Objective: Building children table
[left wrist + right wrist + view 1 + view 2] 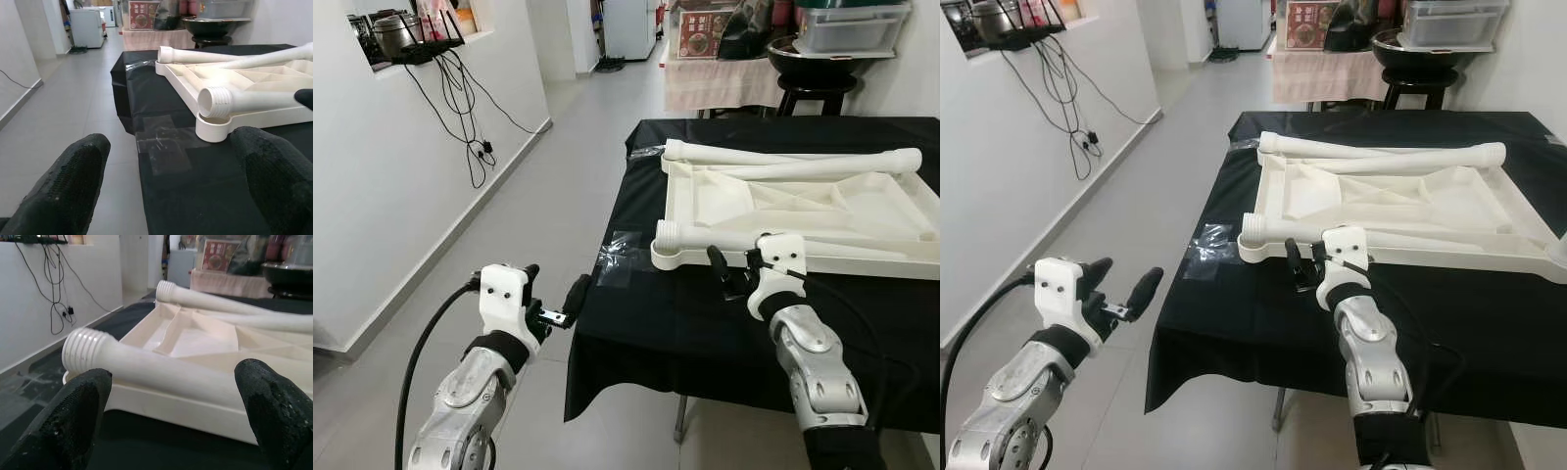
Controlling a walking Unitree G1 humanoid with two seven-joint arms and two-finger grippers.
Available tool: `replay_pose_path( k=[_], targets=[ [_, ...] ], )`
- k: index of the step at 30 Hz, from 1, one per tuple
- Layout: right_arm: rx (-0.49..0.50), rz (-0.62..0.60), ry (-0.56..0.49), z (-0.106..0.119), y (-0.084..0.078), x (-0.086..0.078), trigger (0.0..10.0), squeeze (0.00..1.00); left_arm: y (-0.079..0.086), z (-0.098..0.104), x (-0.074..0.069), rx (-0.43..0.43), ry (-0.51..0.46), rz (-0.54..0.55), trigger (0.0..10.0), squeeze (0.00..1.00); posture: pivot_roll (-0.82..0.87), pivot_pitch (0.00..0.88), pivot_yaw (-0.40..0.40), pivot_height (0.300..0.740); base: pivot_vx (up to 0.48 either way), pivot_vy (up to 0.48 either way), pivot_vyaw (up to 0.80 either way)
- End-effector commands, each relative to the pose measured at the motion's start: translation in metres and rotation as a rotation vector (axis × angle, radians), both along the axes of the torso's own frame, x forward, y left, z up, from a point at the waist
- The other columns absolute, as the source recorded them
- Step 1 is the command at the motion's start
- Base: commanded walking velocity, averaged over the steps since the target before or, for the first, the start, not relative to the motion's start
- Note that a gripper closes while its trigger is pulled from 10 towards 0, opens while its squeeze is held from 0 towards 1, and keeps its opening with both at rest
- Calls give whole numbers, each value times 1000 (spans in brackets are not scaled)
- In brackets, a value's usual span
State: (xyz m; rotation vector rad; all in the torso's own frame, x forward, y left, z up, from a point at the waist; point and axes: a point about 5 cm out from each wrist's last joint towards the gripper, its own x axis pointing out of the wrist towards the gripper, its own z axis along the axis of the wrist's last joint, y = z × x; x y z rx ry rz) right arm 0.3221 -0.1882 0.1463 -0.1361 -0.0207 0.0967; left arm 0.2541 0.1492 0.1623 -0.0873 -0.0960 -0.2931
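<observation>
A white plastic tabletop [862, 211] lies upside down on a table draped in a black cloth [685, 323], its ribbed underside facing up; several white table legs rest on it — 2 long legs [793, 157] along the far edge, and a nearer leg [705, 236] lying across the near edge, its threaded end pointing to the robot's left, just above a round corner socket [211, 128]. A patch of clear tape [619, 257] shines on the cloth just beside that corner.

The right gripper [732, 269] hovers above the cloth just in front of the tabletop's near rim, close to the nearer leg; its fingers [80, 406] are spread wide with nothing between them, the leg seen beyond the gap. The left gripper [1124, 286] is held off the table's left edge, above the grey tiled floor [529, 196]; its 2 fingers [73, 176] are likewise parted and hold nothing — it faces the threaded end and the socket from a little way off.

Black cables [460, 108] hang down the white wall on the left; a dark wok [808, 54] sits on a stool beyond the table.
</observation>
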Motion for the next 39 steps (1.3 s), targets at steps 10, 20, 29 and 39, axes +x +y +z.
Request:
replay_pose_path(
  k=[10,20,29,39],
  targets=[
    [38,11,-24,3,1,6,10000,0,1,-2,3,31,2,-29,10000,0,-54,0,40,740,317,0,-400],
    [46,14,-30,3,1,7,10000,0,1,-1,3,39,-1,-41,10000,0,-56,0,44,740,358,0,-80],
    [69,15,-28,2,0,7,10000,0,-4,-3,-2,20,48,-124,10000,0,-62,0,49,740,0,0,0],
    [104,19,-33,6,-3,6,10000,0,1,-10,-10,-247,327,-276,10000,0,-62,0,63,740,0,0,0]
  ],
)
